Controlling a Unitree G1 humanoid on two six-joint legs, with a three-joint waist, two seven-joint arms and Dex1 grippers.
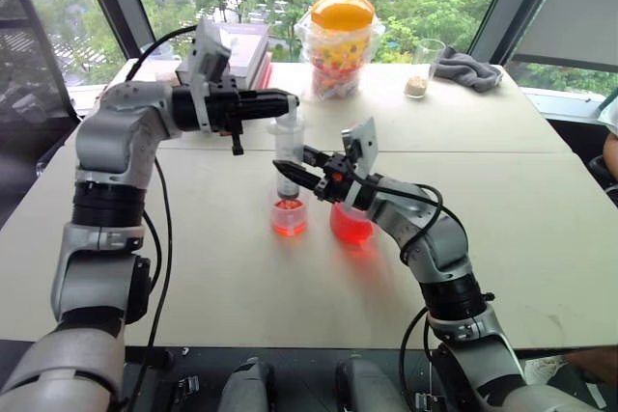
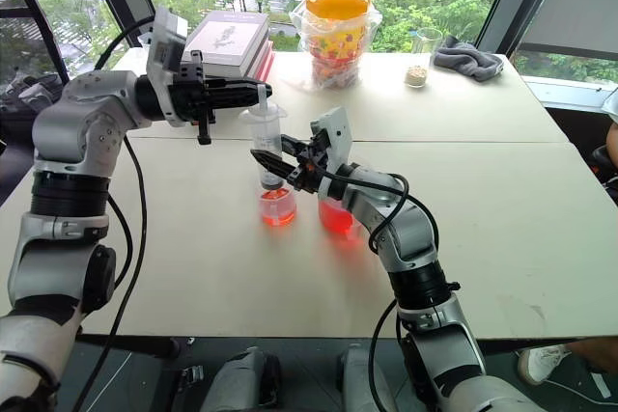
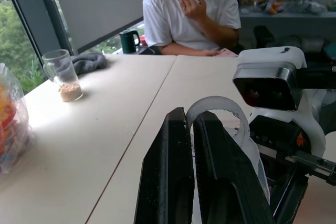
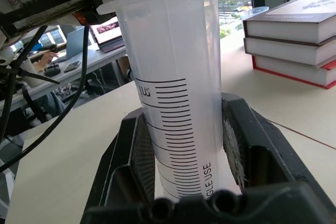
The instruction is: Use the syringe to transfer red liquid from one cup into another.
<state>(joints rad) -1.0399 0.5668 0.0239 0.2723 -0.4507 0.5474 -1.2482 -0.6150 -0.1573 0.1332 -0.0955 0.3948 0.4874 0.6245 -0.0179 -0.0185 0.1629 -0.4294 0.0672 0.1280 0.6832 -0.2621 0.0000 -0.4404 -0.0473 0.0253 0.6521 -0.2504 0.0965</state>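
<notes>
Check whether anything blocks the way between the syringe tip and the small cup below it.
Nothing visible does. The syringe stands upright, held in the right gripper, with its tip directly over the small narrow cup. The handled beaker stands off to the side, out of that path.

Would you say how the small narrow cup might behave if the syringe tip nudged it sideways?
The small narrow cup is thin clear plastic, so probably light and apt to slide. Narrow and holding red liquid, it might tip and spill. The syringe stands right above it.

The syringe (image 1: 288, 153) stands upright over the small cup (image 1: 289, 217). The handled beaker (image 1: 350, 224) sits on the desk (image 1: 502, 238) just beside that cup, at its 3 o'clock. Books (image 2: 232, 41) lie far back at 11 o'clock.
</notes>
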